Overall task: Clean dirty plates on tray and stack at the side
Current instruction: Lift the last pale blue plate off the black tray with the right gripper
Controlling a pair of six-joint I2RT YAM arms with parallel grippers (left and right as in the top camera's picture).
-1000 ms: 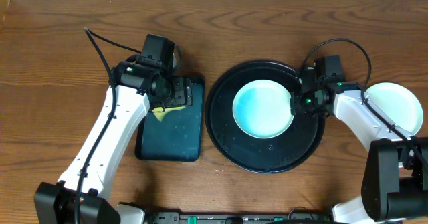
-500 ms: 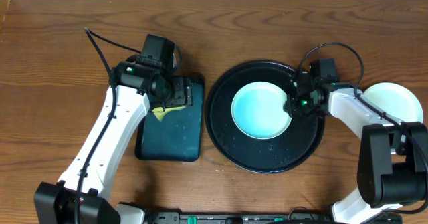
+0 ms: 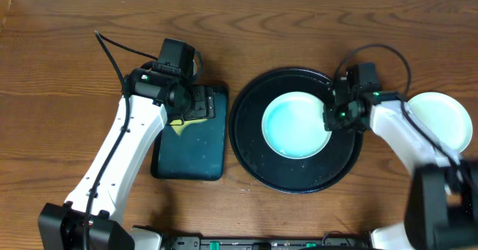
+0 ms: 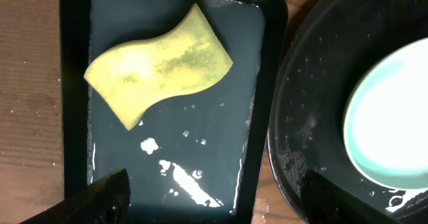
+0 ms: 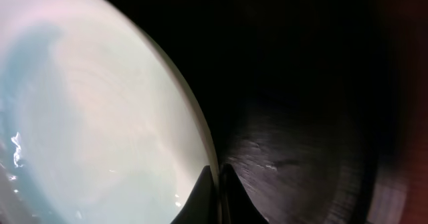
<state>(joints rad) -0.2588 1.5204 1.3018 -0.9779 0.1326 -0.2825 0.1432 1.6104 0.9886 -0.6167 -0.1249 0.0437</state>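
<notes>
While right claw (image 5: 217, 176) pinches the mint plate (image 3: 295, 125) on black tray (image 3: 299, 178), left claw (image 4: 217, 192) gaping near sponge (image 4: 160, 63), wood-grain table (image 3: 60, 56).

You see the whole table (image 3: 60, 56) from straight overhead, while both wrist cameras look down closely, sharing the tray (image 3: 240, 142) and plate (image 3: 296, 125).

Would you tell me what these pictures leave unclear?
Overhead: the left arm covers most of the sponge.
Overhead: plate count in the side stack; seen from above.
Right wrist: most of the gripped plate, cut off by the frame.
Left wrist: left pincer, cut by the bottom edge.
</notes>
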